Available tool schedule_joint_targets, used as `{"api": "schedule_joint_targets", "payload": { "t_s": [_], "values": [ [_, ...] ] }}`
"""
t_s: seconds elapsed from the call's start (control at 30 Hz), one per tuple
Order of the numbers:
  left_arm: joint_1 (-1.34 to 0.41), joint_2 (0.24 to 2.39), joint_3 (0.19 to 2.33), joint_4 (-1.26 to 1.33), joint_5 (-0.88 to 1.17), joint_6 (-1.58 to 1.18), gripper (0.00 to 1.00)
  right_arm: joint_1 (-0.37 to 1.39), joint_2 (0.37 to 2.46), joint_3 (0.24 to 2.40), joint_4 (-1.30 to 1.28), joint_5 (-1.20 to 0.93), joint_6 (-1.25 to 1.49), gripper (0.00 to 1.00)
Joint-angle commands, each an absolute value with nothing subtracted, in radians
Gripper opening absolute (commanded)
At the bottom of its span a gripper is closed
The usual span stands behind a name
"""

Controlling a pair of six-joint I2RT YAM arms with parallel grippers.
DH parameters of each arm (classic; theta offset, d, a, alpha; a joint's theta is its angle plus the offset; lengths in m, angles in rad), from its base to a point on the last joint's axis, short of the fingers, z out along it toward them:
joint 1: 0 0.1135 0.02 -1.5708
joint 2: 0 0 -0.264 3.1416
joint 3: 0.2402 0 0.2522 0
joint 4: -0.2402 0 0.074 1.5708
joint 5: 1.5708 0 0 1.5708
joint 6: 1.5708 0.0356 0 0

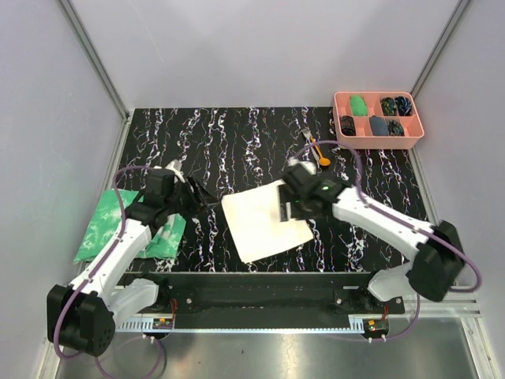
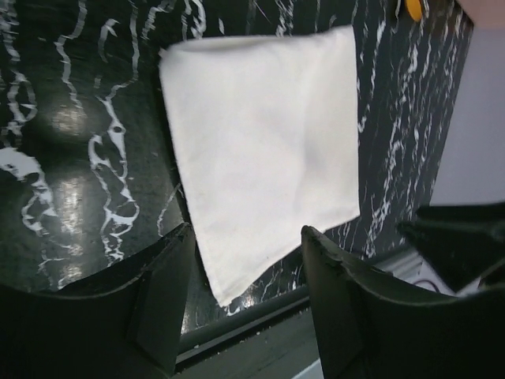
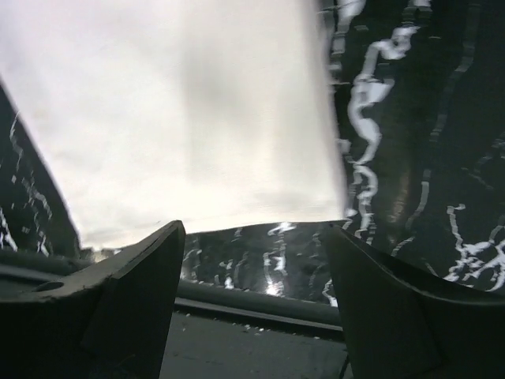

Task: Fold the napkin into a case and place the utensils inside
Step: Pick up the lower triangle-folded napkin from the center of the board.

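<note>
Here, at the far left, a green-and-white cloth (image 1: 106,225) lies at the near corner of the counter (image 1: 197,134), partly under the left arm and no part of the job. Just right of it the left fingers (image 2: 162,292) hang spread with nothing between them. The napkin (image 1: 264,225) lies ahead of them and to their right, apart from them, its near corner showing in the gap between them in the wrist view.

The napkin rests flat near the middle of the counter, turned so its edges run aslant to the counter's front. It looks close to square, so I can give it no clear long axis, and it is not yet a narrow case. A faint crease crosses it, but whether it is already doubled I cannot tell.

Over its far right edge sit the right fingers (image 3: 134,292), spread wide and pinching nothing. Their wrist view shows the cloth's edge just past the fingertips, and whether they touch it I cannot tell. The right arm is plainly the nearer, and the next fold likely starts from the napkin's near left corner.

Further right and farther back, the utensils (image 1: 316,150) lie together on bare counter. They are apart from the napkin, between it and the pink tray (image 1: 379,143).
</note>
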State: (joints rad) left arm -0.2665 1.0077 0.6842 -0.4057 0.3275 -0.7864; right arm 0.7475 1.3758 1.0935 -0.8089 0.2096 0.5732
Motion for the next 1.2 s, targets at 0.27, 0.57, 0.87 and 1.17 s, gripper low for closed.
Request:
{"api": "schedule_joint_targets", "payload": {
  "t_s": [0.27, 0.57, 0.87, 1.17],
  "values": [
    [-0.170, 0.936, 0.772, -0.572, 0.261, -0.758, 0.59, 1.114, 1.851, 1.442, -0.744, 0.029, 0.488, 0.60],
    [-0.144, 0.953, 0.756, -0.561, 0.322, -0.738, 0.59, 1.144, 1.954, 1.499, -0.730, -0.009, 0.453, 0.63],
    [-0.132, 0.989, 0.752, -0.531, 0.356, -0.738, 0.59, 1.147, 2.008, 1.506, -0.729, -0.015, 0.456, 0.55],
    [-0.109, 1.035, 0.753, -0.503, 0.388, -0.729, 0.59, 1.161, 2.078, 1.502, -0.752, 0.044, 0.494, 0.49]
  ]
}}
